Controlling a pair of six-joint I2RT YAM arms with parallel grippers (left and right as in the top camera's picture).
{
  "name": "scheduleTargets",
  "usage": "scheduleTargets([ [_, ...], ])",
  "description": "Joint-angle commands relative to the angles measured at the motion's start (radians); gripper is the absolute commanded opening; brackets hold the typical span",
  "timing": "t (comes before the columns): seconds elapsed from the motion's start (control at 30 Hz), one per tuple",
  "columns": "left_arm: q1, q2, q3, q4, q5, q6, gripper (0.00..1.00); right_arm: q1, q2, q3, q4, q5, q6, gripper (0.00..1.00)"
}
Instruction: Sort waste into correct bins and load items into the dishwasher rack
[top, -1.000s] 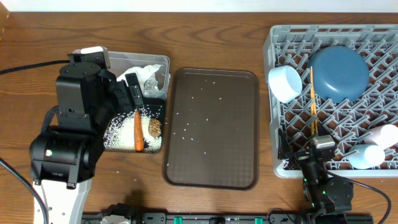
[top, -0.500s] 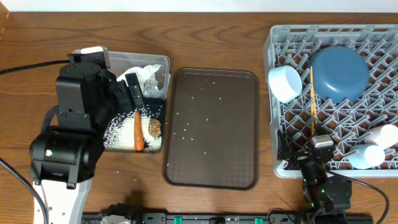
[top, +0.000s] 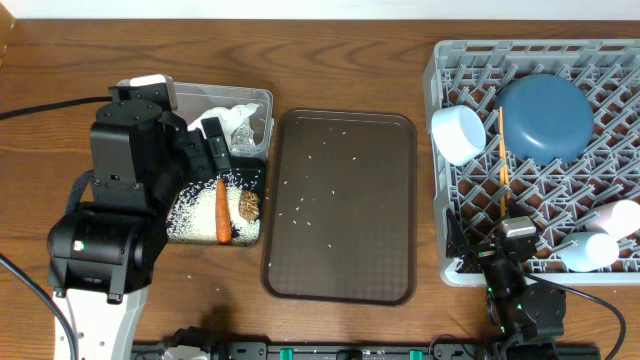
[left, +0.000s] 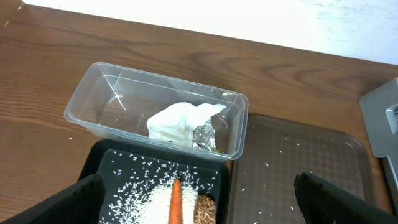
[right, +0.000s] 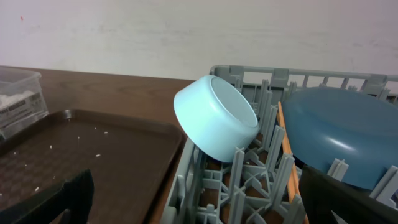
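Rack (top: 432, 80) fills the bench's right edge, holding plate (top: 545, 120), bowl (top: 458, 134) and chopsticks (top: 503, 170); carrot (top: 221, 210) and rice (top: 193, 213) lie in the black bin (top: 256, 180) near the left edge, napkin (left: 177, 121) in the tub (left: 87, 102) behind it; left tool (left: 198, 186) hangs spread over the bin; right tool (right: 193, 193) sits spread by the rack at the bench's near edge.

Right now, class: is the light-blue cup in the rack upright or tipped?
Tipped. The light-blue cup leans on its side against pegs of the grey rack, its open mouth facing sideways rather than up.
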Motion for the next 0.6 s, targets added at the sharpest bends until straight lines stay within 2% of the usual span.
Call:
scheduleTargets([
  [0.0, 0.004, 0.004, 0.011, -0.002, -0.001, 0.013, 0.98, -0.006, -0.003, -0.002, -0.004, 0.01, -0.011, 0.99],
  [0.33, 0.004, -0.055, -0.046, 0.003, -0.013, 0.013, 0.98, -0.006, -0.003, -0.002, -0.005, 0.01, -0.011, 0.99],
  [0.47, 0.002, -0.127, -0.168, 0.174, -0.013, 0.014, 0.98, -0.006, -0.003, -0.002, -0.005, 0.01, -0.011, 0.99],
  [0.57, 0.002, -0.204, -0.317, 0.369, -0.012, 0.022, 0.98, -0.006, -0.003, -0.002, -0.005, 0.01, -0.011, 0.99],
])
